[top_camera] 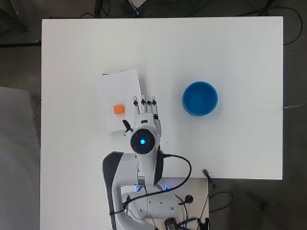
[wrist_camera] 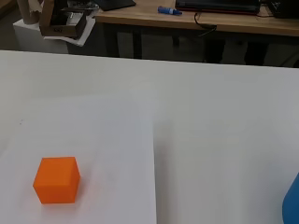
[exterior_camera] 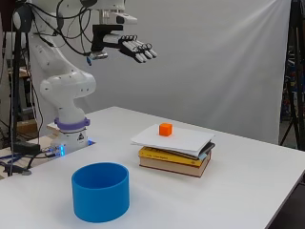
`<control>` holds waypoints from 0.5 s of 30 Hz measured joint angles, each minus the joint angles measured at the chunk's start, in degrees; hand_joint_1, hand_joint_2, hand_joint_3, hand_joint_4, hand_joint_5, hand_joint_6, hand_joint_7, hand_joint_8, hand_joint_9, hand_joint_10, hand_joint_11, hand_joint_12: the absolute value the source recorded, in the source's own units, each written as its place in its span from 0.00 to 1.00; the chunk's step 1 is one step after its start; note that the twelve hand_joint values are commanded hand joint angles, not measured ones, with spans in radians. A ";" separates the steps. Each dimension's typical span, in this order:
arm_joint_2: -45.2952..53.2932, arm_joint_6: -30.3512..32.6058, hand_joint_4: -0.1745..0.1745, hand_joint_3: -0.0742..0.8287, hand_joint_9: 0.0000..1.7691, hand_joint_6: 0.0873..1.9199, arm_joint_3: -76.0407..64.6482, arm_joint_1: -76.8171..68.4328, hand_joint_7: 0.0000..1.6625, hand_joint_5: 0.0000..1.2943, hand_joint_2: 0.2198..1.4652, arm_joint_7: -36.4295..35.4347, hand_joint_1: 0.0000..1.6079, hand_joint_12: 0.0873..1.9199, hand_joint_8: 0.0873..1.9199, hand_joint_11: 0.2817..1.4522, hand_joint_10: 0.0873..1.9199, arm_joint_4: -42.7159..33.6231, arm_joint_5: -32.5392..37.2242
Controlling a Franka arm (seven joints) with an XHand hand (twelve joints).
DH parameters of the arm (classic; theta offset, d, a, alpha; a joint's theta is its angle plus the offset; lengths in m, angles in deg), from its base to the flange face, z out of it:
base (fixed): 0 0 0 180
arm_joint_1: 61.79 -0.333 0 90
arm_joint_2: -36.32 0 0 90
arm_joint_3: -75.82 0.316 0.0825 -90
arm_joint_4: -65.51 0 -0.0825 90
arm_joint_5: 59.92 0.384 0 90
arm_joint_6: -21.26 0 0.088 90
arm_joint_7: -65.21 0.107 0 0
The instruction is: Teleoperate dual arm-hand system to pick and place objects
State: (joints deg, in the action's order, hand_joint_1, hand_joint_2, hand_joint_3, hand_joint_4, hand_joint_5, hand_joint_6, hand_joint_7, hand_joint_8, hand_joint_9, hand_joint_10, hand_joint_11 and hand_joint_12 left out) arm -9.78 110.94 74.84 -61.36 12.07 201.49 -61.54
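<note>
Hovering high over the counter (exterior_camera: 267,171), hand (exterior_camera: 136,49) spread, holding nothing. Orange cube (exterior_camera: 165,129) sits on paper-topped books (exterior_camera: 175,160); likely light, rigid, smooth — pinch opposite flat faces. Blue bowl (exterior_camera: 100,192) well apart.

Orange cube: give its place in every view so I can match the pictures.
Overhead view: the orange cube lies left of centre on the white sheet, just left of the hand.
Side view: the cube sits on top of the book stack, middle of the view.
Wrist view: the cube shows at lower left.
Shared landmark: the blue bowl.
</note>
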 joint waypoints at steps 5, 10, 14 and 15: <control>-6.30 0.63 0.66 0.08 0.27 0.00 -2.44 0.58 0.21 0.22 0.70 -4.46 0.15 0.00 0.00 0.16 0.00 2.78 -4.55; -5.31 2.48 0.65 0.06 0.24 0.00 -3.42 0.48 0.20 0.20 0.65 -6.05 0.10 0.00 0.00 0.16 0.00 5.37 -6.22; -0.28 9.01 0.63 0.07 0.23 0.00 -3.69 -0.26 0.19 0.16 0.60 -6.61 0.08 0.00 0.00 0.16 0.00 9.07 -1.85; 1.20 11.23 0.62 0.07 0.24 0.00 -3.71 -0.44 0.19 0.15 0.60 -6.85 0.08 0.00 0.00 0.16 0.00 9.99 -0.32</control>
State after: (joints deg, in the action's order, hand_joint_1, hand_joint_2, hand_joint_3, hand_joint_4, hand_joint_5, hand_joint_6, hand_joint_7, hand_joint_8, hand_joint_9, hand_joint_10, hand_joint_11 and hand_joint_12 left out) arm -8.58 122.17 71.13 -61.80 5.22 211.48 -61.86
